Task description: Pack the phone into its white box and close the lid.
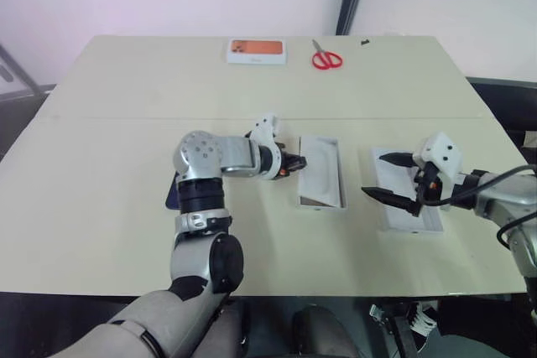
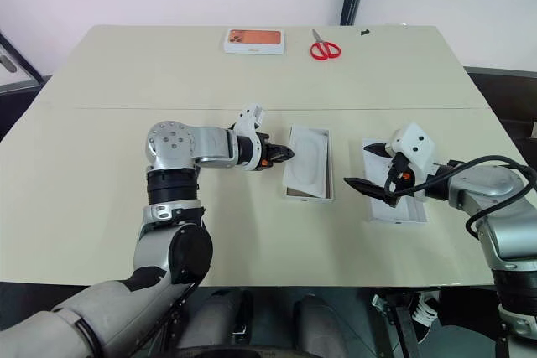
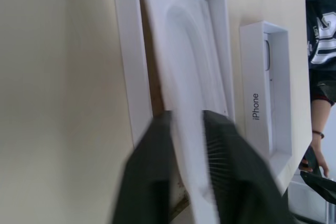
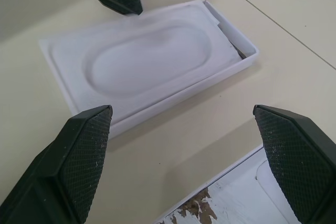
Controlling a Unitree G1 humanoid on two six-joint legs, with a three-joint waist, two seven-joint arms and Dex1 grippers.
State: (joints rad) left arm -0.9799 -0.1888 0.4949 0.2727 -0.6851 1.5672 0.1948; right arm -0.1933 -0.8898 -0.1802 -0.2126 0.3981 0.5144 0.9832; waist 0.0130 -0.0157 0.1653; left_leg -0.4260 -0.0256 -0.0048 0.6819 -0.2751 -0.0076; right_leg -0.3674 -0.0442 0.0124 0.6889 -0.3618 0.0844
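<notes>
Two shallow white paper trays lie side by side on the smooth cream table (image 1: 126, 90); both are long with square corners. The middle one is the white box (image 1: 342, 182); a strip of brown shows on its floor. A stiff white card (image 4: 142, 59) sits in it, a bit crooked; the card has a smooth oval dip pressed into it. The tray on the right is the lid (image 1: 403, 224); its floor is pale with rough brown torn patches, and a word is printed on its long side.

The phone (image 1: 170, 194) is flat, dark blue and shiny; it lies on the table on the left, mostly hidden under the left arm, well apart from the white box.

The left gripper (image 1: 294, 161) has two black ridged fingers (image 3: 152, 171); they pinch the left edge of the card, one on each side.

The right gripper (image 1: 375, 175) is spread wide; it hangs over the lid, holding and touching nothing; its pads (image 4: 79, 156) are bumpy.

Red scissors (image 1: 327, 59) and a flat box with an orange top (image 1: 256, 50) lie at the far edge.
</notes>
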